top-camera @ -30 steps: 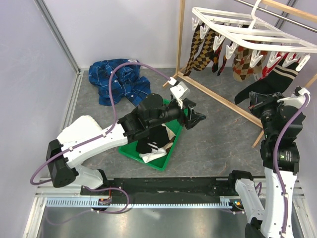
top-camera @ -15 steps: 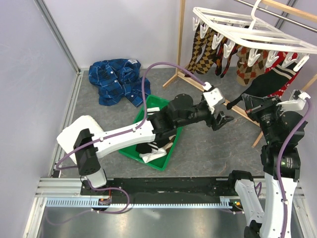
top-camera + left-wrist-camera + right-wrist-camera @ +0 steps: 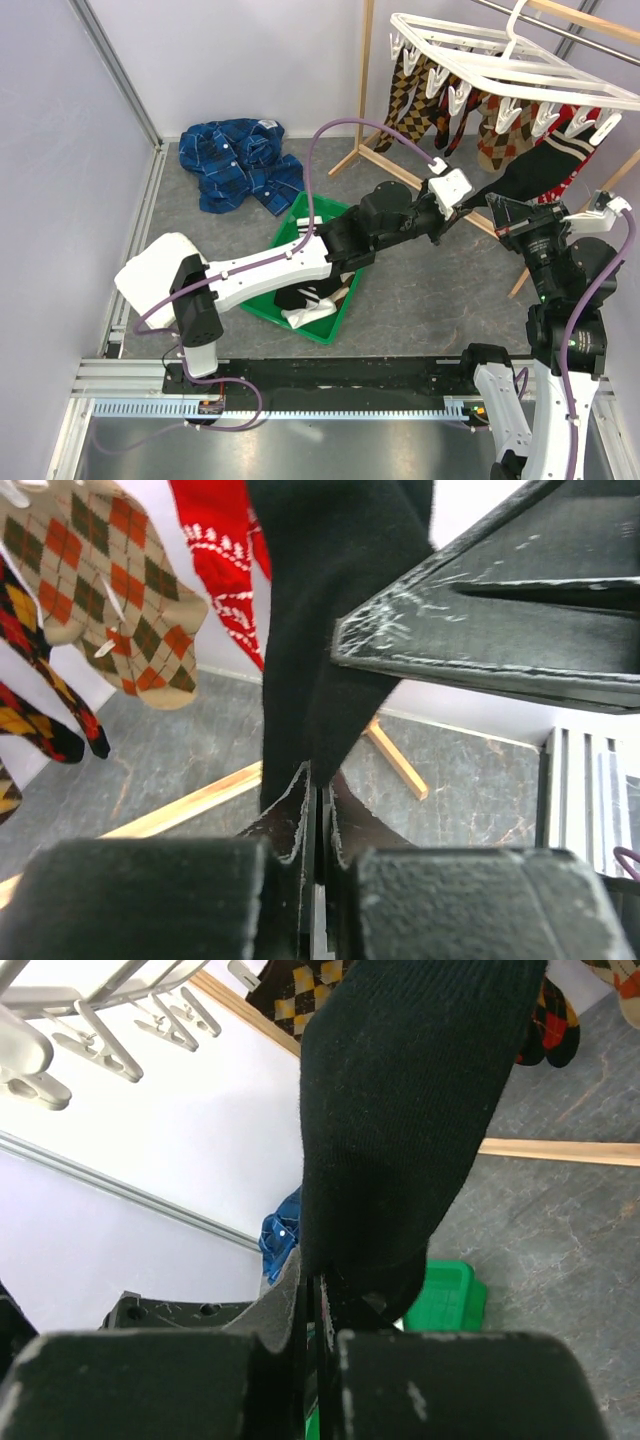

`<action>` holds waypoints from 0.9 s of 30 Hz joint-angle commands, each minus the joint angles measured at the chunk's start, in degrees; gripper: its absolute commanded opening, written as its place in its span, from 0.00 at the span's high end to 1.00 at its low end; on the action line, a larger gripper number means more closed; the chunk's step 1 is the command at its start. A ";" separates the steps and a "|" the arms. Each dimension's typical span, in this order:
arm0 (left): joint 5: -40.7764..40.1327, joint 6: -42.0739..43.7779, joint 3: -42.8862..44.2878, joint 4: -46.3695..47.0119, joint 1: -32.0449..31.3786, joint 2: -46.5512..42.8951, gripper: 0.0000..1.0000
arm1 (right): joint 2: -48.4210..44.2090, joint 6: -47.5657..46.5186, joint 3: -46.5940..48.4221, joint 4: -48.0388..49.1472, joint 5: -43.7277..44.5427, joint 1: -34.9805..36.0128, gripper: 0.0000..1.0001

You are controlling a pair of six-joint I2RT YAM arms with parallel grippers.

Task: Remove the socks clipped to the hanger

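From above, the black sock (image 3: 530, 175) ran slantwise from its clip on the white hanger (image 3: 500, 68) at the upper right, cuff high, foot pointing down and left. Both arms met at that low end. The grey worktop (image 3: 430, 290) carried a green bin (image 3: 335, 322) and a blue checked shirt (image 3: 235, 160) near pale walls.

Through the left wrist camera, the black sock (image 3: 330, 610) dropped almost straight down, its tip pinched between the closed left jaws. A tan argyle sock (image 3: 110, 590) and a red sock (image 3: 225, 570) hung beside it.

Through the right wrist camera, the black sock (image 3: 400, 1130) rose upward from the right jaws, which were shut on its lower edge, with the hanger's clips (image 3: 90, 1030) overhead and the green bin (image 3: 450, 1295) below.
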 commanded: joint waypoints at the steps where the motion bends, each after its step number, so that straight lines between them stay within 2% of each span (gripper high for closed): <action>1: -2.56 -3.19 1.32 -1.67 1.14 -0.14 0.98 | -1.66 -4.27 0.30 1.88 1.12 -0.07 0.89; 2: -1.42 -4.34 1.41 -2.12 2.45 -0.05 0.98 | -2.01 -5.87 0.56 1.53 1.40 -0.07 0.78; 4: 0.78 -7.06 0.98 -3.00 3.87 -0.75 0.98 | -2.45 -7.99 2.05 1.52 1.92 0.01 0.69; 5: 1.39 -7.52 0.89 -3.35 4.22 -1.02 0.98 | -2.45 -8.60 2.67 1.52 1.93 -0.07 0.62; 8: 2.01 -9.19 0.54 -5.02 5.54 -2.33 0.98 | -1.32 -11.23 6.62 0.74 0.87 -0.07 0.50; 13: 4.21 -12.17 -0.69 -6.34 7.91 -5.14 0.98 | 1.84 -17.30 15.76 -1.90 2.36 0.01 0.41; 22: 6.49 -18.05 -1.31 -10.82 12.30 -7.26 0.98 | 13.88 -26.08 32.45 -8.84 14.04 1.41 0.32; 27: 9.04 -22.28 -2.45 -12.67 15.30 -7.87 0.98 | 19.33 -31.72 40.46 -10.16 15.55 3.88 0.28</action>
